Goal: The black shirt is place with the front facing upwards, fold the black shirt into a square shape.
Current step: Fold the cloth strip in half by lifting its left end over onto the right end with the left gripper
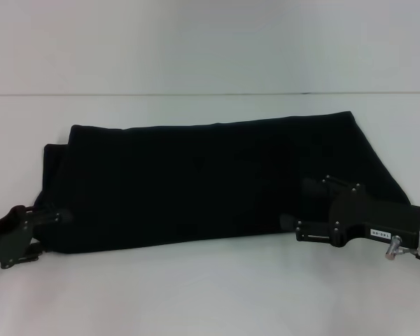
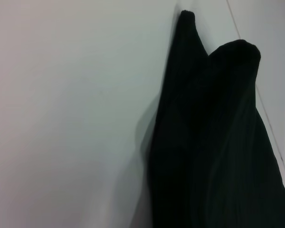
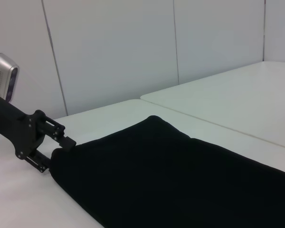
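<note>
The left gripper point(image 1: 56, 215) is open at the near left edge of the black shirt point(image 1: 210, 178). The right gripper point(image 1: 294, 227) sits at its near right edge; it is open. The shirt lies folded into a long band across the white table point(image 1: 210, 294).

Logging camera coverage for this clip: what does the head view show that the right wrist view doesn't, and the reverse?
Only the head view shows the right gripper, low at the near right edge of the black shirt, and the shirt's whole folded band across the table. Only the right wrist view shows the panelled wall behind. Both show the shirt and the left gripper at its left end.
</note>
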{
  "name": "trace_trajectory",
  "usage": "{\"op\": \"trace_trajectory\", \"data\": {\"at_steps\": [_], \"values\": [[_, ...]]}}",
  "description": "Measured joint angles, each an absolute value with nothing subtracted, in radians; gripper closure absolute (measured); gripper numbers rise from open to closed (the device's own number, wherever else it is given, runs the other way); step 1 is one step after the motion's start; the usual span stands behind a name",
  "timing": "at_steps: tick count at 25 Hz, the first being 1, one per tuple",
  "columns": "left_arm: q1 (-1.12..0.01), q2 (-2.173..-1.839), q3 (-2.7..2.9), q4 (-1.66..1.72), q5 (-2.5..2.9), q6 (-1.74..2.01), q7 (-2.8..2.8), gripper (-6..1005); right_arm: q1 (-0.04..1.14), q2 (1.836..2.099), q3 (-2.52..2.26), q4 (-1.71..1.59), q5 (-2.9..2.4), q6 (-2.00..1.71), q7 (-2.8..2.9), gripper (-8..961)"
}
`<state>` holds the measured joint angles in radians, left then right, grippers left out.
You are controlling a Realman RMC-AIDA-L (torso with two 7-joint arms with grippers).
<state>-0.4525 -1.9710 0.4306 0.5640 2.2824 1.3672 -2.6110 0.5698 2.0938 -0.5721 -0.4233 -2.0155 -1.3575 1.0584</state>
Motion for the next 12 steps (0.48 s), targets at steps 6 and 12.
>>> {"op": "trace_trajectory", "data": {"at_steps": [6,12], "values": [[-0.453,-1.977,0.435,0.584,2.282,1.365,-2.605,331,0.569,2.094,-0.571,-0.423,-2.016,-1.358,1.058,6],[-0.455,-1.978,0.442,0.582,2.283,1.359,-2.612,596,0.570,2.094,-0.571,-0.423,-2.016,-1.360,1.058,6]]}}
